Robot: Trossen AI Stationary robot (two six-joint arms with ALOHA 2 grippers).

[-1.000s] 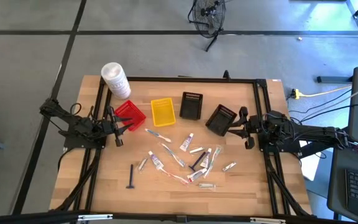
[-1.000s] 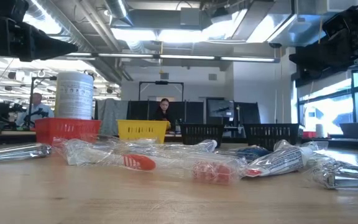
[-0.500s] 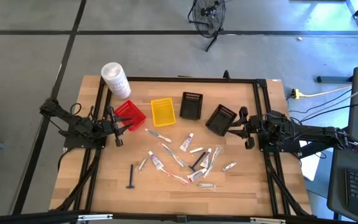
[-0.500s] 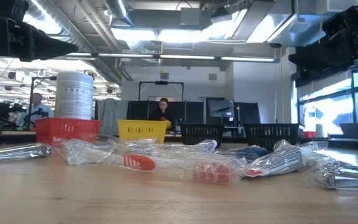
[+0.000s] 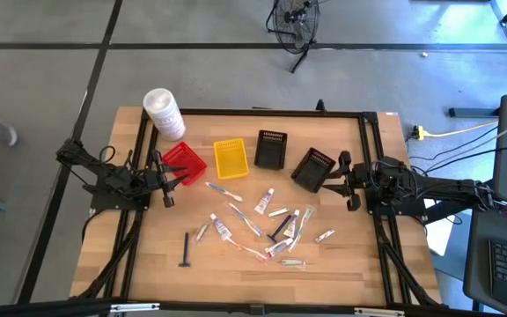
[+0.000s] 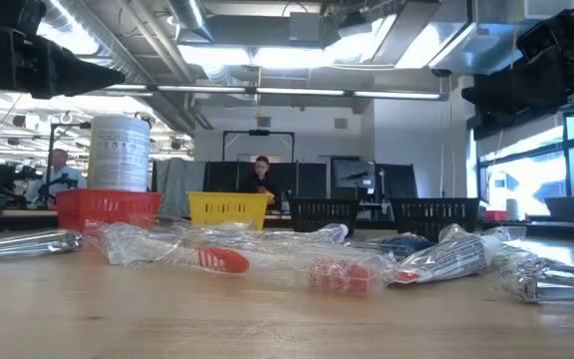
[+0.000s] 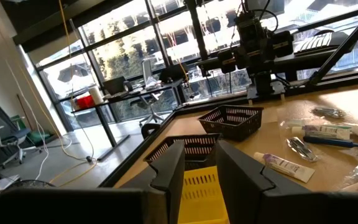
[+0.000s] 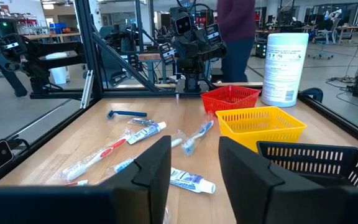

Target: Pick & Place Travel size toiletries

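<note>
The toiletries (image 5: pixel 258 224) lie loose on the table (image 5: pixel 350 255), spread on the wood just in front of the yellow basket (image 5: pixel 231 158). Among them a wrapped toothbrush (image 5: pixel 264 202) sits nearest that basket, a black razor (image 5: pixel 187 250) lies off toward the left arm's side, and clear-wrapped sticks and sachets cluster in the middle. Nothing has been lifted; every item rests flat on the wood.

Beside the yellow basket, on the left arm's side, is the red basket (image 5: pixel 184 161), with the white tub (image 5: pixel 163 113) just behind it at the table's corner. On the other side stand two black baskets (image 5: pixel 271 149), the farther one tilted toward the right arm.

The left end effector (image 5: pixel 159 180) hovers just beside the red basket, its fingers (image 7: pixel 169 168) parted by a narrow gap with nothing between them. The right end effector (image 5: pixel 348 183) hangs by the tilted black basket, well away from the yellow one; its fingers (image 8: pixel 156 163) stand apart too and grip nothing.

Beyond the table, people (image 6: pixel 260 177) show in the room.
</note>
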